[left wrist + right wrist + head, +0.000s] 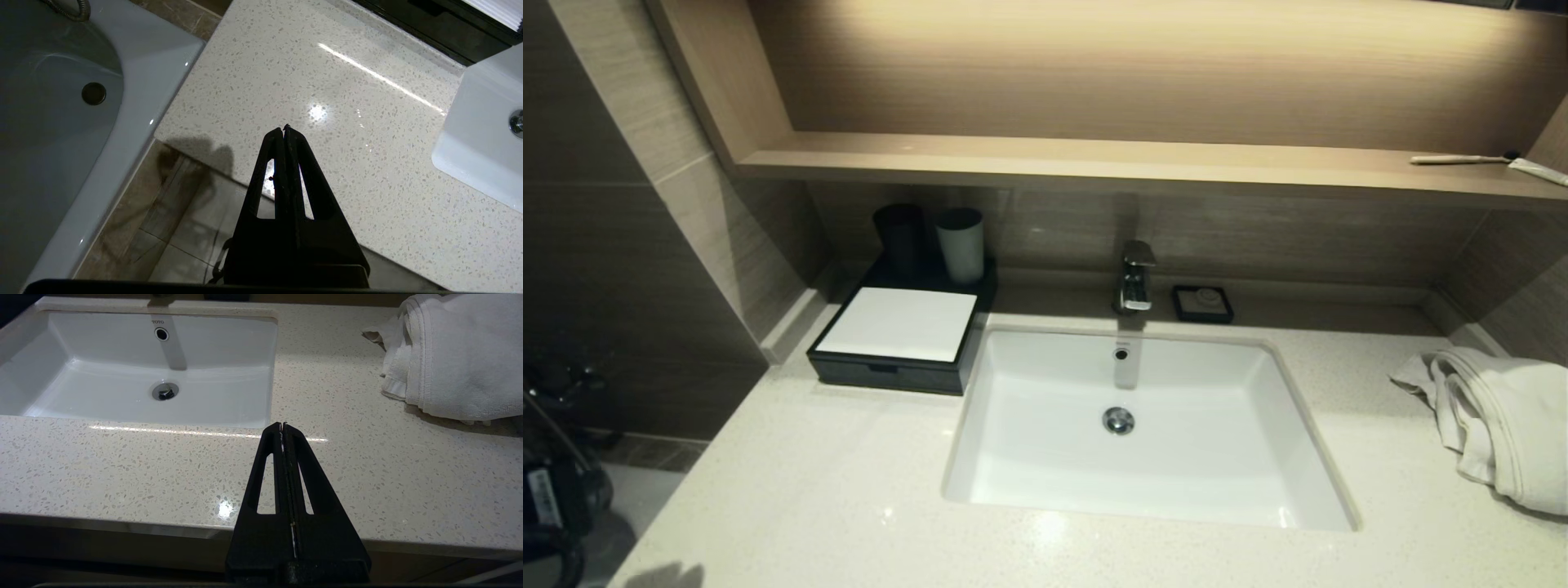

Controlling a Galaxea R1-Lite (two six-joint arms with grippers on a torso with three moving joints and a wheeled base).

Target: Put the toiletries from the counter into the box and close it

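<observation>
The black box (894,339) with a flat white top stands shut at the counter's back left; its corner shows in the left wrist view (449,28). A toothbrush (1462,159) and a small tube (1539,171) lie on the wooden shelf at the upper right, not on the counter. My left gripper (284,128) is shut and empty over the counter's front left corner. My right gripper (282,425) is shut and empty over the counter's front edge, before the sink. Only my left gripper shows in the head view.
The white sink (1127,425) and faucet (1135,278) sit mid-counter. Two cups (960,243) stand behind the box. A soap dish (1202,303) is by the faucet. A white towel (1494,425) lies at the right. A bathtub (61,102) lies left of the counter.
</observation>
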